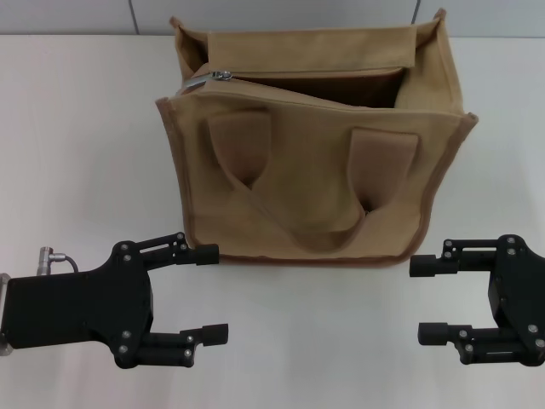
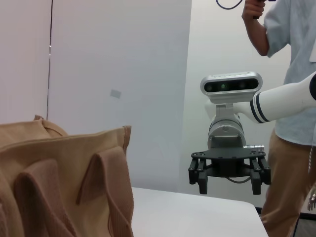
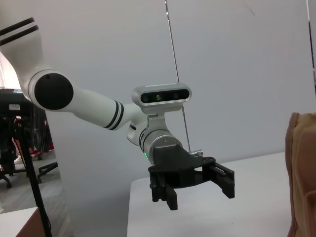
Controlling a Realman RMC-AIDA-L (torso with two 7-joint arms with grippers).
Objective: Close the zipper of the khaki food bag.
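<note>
We see the bag point(image 1: 315, 170) upright on the white table point(image 1: 77, 128), handles toward us, its mouth gaping. The zipper point(image 1: 298, 81) runs left-right along the top, its pull point(image 1: 222, 76) at the left end. The left gripper point(image 1: 209, 294) and right gripper point(image 1: 426, 298) hover just in front of the bag, fingers spread, touching nothing.

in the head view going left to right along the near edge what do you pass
black left end effector with fingers spread → boxy tan canvas food bag, set farther back in the middle → black right end effector with fingers spread
</note>
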